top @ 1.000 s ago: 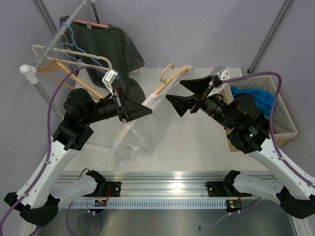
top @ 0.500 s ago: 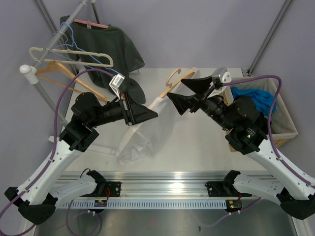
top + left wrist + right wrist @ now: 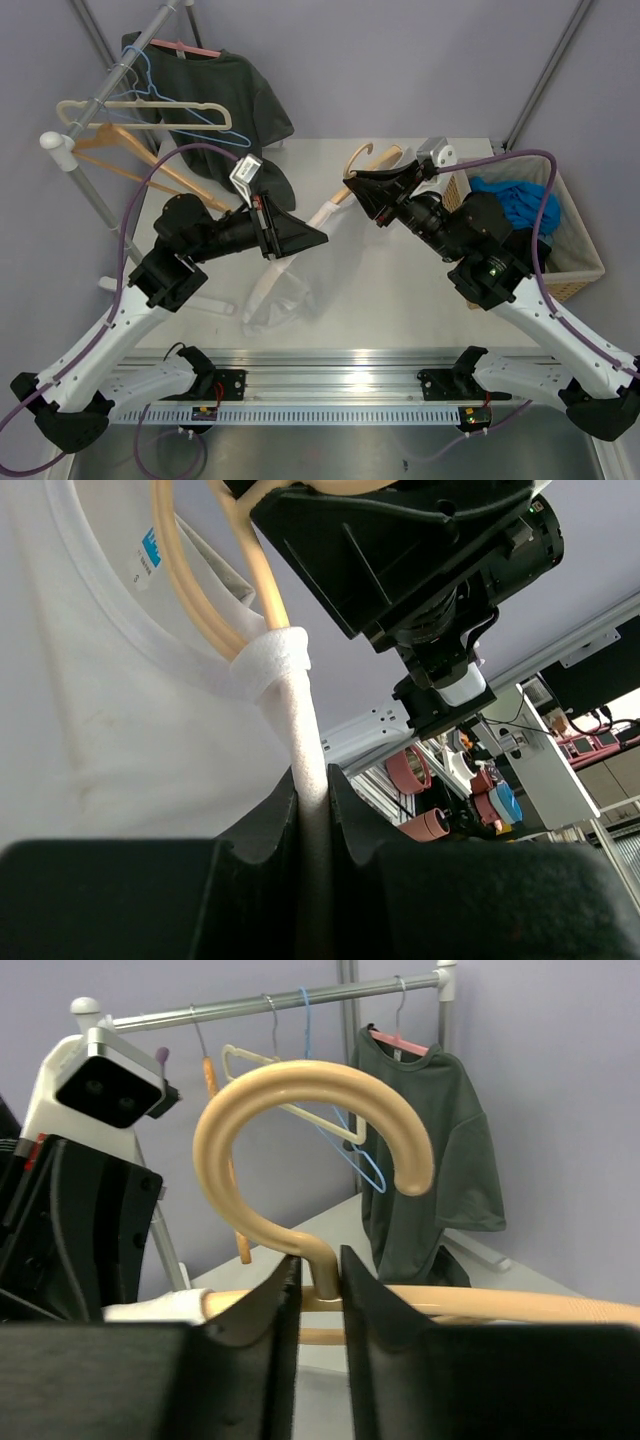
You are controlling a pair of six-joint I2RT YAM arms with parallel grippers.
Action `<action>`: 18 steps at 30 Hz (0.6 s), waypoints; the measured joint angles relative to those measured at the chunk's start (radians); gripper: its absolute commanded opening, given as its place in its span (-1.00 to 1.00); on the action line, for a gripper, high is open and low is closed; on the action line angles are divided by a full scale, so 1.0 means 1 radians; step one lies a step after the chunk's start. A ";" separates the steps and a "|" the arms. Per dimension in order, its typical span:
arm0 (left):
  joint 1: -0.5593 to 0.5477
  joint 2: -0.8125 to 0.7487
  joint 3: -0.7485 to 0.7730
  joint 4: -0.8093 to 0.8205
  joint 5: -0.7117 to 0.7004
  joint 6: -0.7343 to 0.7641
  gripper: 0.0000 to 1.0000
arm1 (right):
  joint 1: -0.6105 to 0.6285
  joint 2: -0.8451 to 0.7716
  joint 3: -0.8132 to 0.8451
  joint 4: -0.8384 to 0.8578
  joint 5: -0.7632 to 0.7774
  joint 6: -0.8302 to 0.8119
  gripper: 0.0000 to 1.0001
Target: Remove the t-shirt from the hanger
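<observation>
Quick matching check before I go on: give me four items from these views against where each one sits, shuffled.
1. white t-shirt
2. tan hanger
3. dark green t-shirt
4. blue cloth

A. in the basket
B. clamped at its hook neck by the right gripper
C. hanging on the rack
D. shoulder pinched by the left gripper

Pairs: 1-D, 2-B, 3-C, 4-A.

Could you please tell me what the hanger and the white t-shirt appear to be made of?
The hanger: probably plastic, possibly lacquered wood; tan, smooth, round in section, with soft glossy highlights and no visible grain. The t-shirt: soft knit cloth, likely cotton, matt white; it folds limply and its collar band bunches into a roll.
</observation>
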 measured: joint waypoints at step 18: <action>-0.010 -0.006 -0.056 0.115 0.026 0.018 0.85 | -0.001 -0.057 -0.121 0.015 0.072 -0.024 -1.00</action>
